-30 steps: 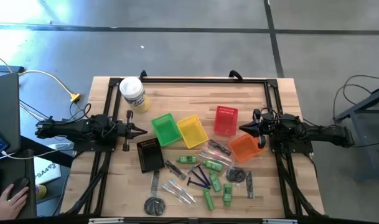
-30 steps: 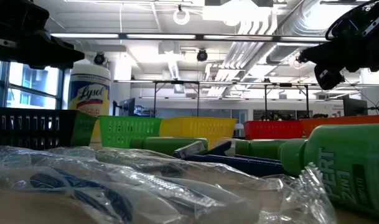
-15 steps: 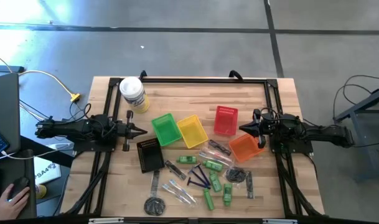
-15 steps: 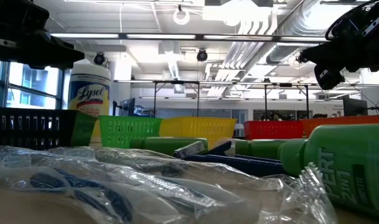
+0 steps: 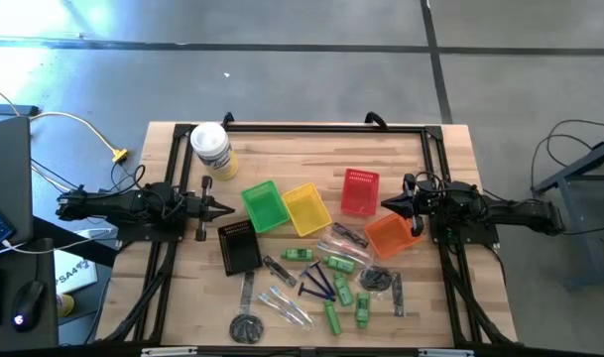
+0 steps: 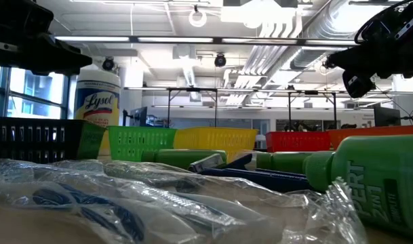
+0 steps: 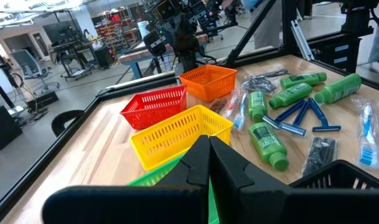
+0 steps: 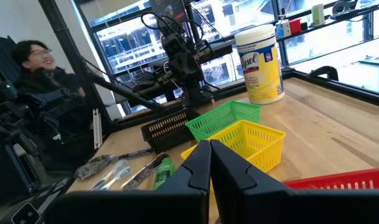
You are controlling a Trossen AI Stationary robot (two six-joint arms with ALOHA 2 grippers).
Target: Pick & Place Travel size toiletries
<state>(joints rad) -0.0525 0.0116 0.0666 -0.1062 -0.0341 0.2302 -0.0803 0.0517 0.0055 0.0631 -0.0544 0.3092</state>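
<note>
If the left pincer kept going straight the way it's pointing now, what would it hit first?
Most likely the right arm: the shut left pincer points nearly level across the table, over the green basket, with the yellow basket just behind. Its height above the table is enough to clear both baskets.

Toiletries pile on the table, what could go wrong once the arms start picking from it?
The green bottles, blue razors and clear packets lie crowded, so a grasp may drag neighbours. The crinkly wrappers could slip from the fingers. The orange basket sits right by the shut right gripper and may get bumped.
</note>
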